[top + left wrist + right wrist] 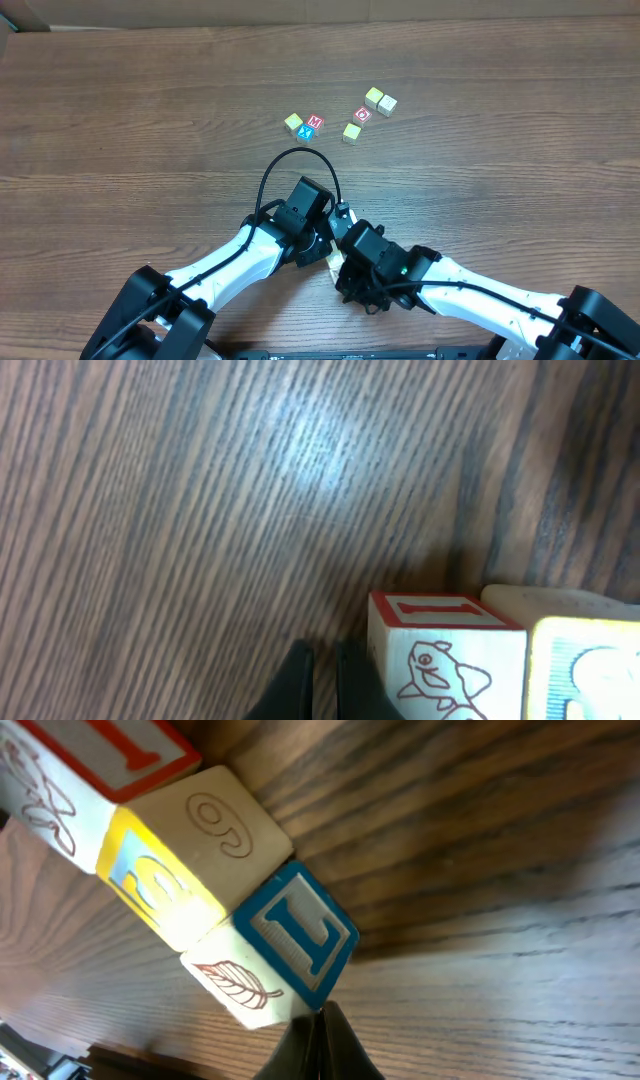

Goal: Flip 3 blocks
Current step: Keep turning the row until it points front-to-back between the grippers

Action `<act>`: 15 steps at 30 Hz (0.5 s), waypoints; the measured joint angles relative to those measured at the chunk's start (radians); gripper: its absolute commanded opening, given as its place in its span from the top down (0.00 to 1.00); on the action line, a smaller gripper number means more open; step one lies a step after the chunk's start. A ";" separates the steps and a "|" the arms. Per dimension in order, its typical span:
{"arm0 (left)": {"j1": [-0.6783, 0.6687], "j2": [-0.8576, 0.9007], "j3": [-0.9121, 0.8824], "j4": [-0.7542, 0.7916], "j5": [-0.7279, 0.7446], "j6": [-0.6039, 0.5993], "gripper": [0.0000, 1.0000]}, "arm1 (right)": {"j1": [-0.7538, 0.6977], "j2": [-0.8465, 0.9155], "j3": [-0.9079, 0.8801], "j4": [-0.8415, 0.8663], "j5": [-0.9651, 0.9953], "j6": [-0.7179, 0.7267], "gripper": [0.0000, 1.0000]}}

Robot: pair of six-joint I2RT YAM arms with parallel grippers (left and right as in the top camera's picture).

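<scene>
wood-grain table point(120, 120), with the three blocks point(200, 860) in one touching row at its near middle, under both wrists, well apart from the far cubes point(352, 132). left gripper point(322, 670) and right gripper point(315, 1040) are pinched shut and empty. a shove on one block may drag its neighbours along. seen from the right wrist, the row's long axis slants from the red-edged block point(90, 760) to the blue-lettered block point(290, 945), red and blue letters sideways.

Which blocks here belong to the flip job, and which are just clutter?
Job: red-edged block, yellow-faced block, blue L block, touching in a row.
Lying about: red M cube, blue X cube, red O cube, two yellowish cubes, pale pair.
</scene>
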State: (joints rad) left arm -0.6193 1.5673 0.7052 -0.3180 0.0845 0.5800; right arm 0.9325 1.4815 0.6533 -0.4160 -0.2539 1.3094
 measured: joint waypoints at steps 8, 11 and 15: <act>0.000 0.000 0.000 0.000 0.003 0.000 0.96 | 0.005 0.000 0.000 0.003 0.004 0.011 0.96; 0.000 0.000 0.000 0.000 0.003 0.000 0.96 | 0.005 0.000 0.000 0.004 0.003 0.015 0.96; 0.000 0.000 0.000 0.003 0.005 0.001 0.96 | 0.005 0.000 0.000 0.004 0.003 0.019 0.96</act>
State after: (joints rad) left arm -0.6193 1.5673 0.7052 -0.3145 0.0898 0.5812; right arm 0.9375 1.4815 0.6533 -0.4118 -0.2504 1.3289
